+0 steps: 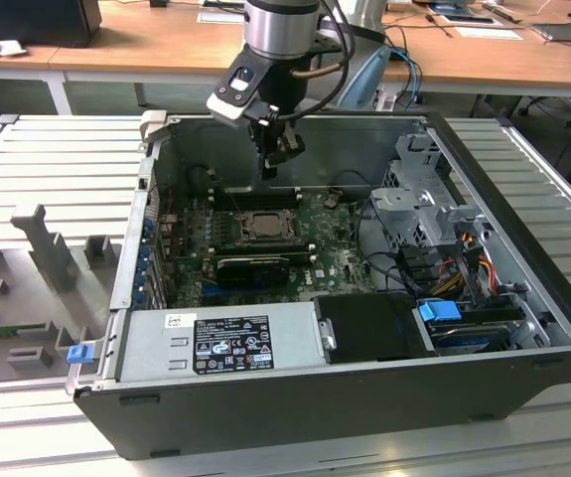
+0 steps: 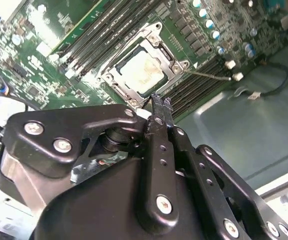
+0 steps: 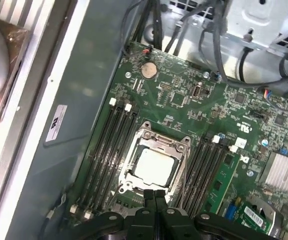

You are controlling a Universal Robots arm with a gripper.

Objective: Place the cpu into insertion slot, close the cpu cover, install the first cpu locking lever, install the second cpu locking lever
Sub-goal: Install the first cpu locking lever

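Ribbed grey metal table (image 1: pixel 57 159) carries an open black computer case (image 1: pixel 364 397), lying on its side. Grey moulded fixtures (image 1: pixel 47 248) sit on the table just beside the case, on the exterior view's left.

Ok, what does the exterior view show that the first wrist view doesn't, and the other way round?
Exterior view: the whole open case, its grey power supply and the arm above. First wrist view: a coin battery and a finned heatsink on the board. Both: the shut gripper over the board, and the cpu seated under the cpu cover.
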